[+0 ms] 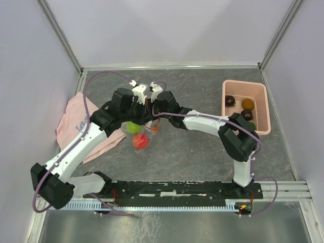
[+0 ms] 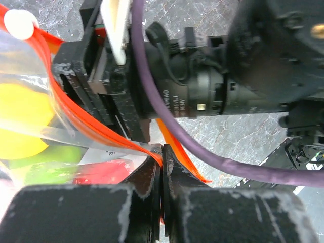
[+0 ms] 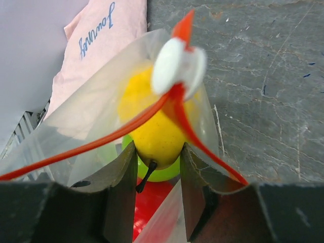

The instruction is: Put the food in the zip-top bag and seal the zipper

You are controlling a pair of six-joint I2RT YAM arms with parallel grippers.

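Left gripper (image 2: 161, 168) is clamped on the zipper (image 2: 63, 104), right gripper (image 3: 154, 188) has jaws apart astride the zip-top bag (image 3: 91, 116), food (image 3: 154, 131) inside, mid-table (image 1: 202, 152), so hold the strip taut and close squarely on the white slider (image 3: 178, 66) before pulling.

The zip-top bag (image 1: 135, 134) is at the middle of the surface (image 1: 192, 157), with the food (image 1: 140, 141) inside it (pieces stacked one upon another). The zipper (image 2: 81, 121) runs along its mouth, above the food. The cloth (image 1: 76, 121) lies to its left, partly under the left arm (image 1: 83, 144). The bin (image 1: 244, 82) stands well right and farther back, holding other pieces (image 1: 247, 104).
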